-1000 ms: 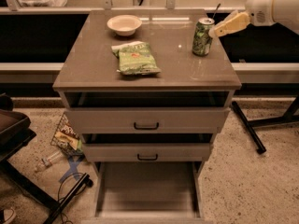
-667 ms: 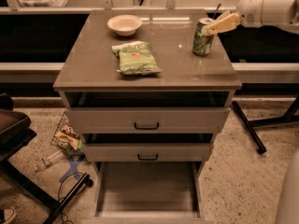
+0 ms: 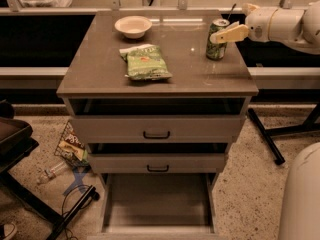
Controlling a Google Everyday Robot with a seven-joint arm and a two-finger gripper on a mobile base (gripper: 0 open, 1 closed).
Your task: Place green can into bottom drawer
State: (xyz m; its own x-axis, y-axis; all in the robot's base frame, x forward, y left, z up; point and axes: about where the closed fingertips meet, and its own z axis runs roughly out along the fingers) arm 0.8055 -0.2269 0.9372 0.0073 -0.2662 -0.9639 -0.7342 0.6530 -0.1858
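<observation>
The green can (image 3: 215, 49) stands upright at the back right of the cabinet top (image 3: 100, 74). My gripper (image 3: 218, 33) reaches in from the right at the can's upper half. It is open, and its near cream finger (image 3: 229, 34) lies across the front of the can; the far finger shows farther back, above the near one. The can rests on the top. The bottom drawer (image 3: 157, 201) is pulled out at floor level, with a plain grey floor and nothing in it.
A green chip bag (image 3: 146, 62) and a white bowl (image 3: 133, 26) lie on the cabinet top. The two upper drawers (image 3: 156, 129) are slightly open. Litter, a bottle and cables (image 3: 70, 156) lie on the floor to the left. A black stand leg (image 3: 265, 134) is to the right.
My gripper has moved left and a little down toward the can, so its near finger now overlaps the can's front. The can has not moved.
</observation>
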